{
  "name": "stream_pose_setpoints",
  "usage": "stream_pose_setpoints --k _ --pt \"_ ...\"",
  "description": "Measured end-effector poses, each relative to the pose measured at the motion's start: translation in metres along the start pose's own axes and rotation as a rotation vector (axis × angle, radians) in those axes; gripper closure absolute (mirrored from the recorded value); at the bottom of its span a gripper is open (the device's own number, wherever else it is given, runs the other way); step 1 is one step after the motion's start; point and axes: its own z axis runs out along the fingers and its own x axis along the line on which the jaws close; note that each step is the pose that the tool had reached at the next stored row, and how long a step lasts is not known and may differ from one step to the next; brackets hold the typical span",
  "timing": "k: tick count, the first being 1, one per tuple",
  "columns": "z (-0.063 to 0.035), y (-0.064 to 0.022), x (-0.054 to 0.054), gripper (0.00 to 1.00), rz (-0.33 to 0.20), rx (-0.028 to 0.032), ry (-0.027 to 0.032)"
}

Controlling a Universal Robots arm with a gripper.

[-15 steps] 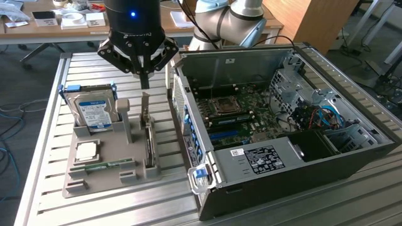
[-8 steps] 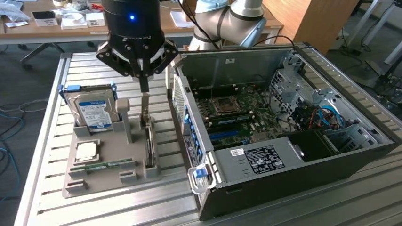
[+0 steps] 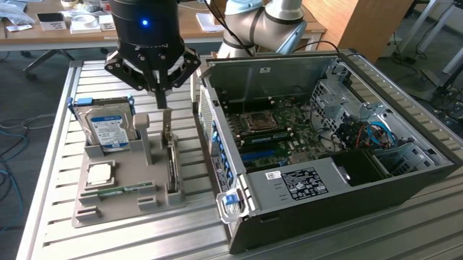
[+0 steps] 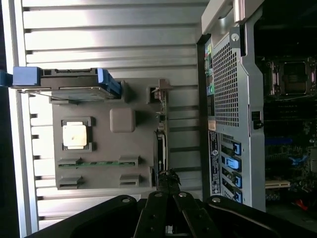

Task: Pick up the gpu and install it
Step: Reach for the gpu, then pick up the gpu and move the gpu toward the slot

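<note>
The gripper (image 4: 167,179) sits closest to the wrist camera, fingers pressed together (no gap shows) at the upper edge of the gpu (image 4: 161,141); they do not pinch the card. The gpu stands on edge in a slot along the grey tray's (image 3: 130,181) edge nearest the open computer case (image 3: 304,208). A hard drive (image 3: 108,127) stands at the tray's opposite edge.

you see table (image 3: 51,179), lower left: ribbed pale metal, matt. tray (image 3: 119,200): grey matt plastic. computer case (image 3: 268,73), right: bare sheet metal. hard drive (image 3: 110,130): glossy label. gpu (image 3: 171,157): pale metal bracket.
</note>
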Motion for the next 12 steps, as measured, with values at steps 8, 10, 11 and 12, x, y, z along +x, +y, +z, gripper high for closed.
stream_pose_setpoints --k 8,10,11,12 --pt "0.0001 -0.0002 0.0023 0.89 0.000 0.0000 0.0000" --pt "0.0002 -0.0002 0.0023 0.89 0.000 0.0000 -0.0001" --pt "0.0002 -0.0002 0.0023 0.89 0.000 -0.0001 0.0000" --pt "0.0001 -0.0002 0.0023 0.89 0.000 0.0000 0.0000"
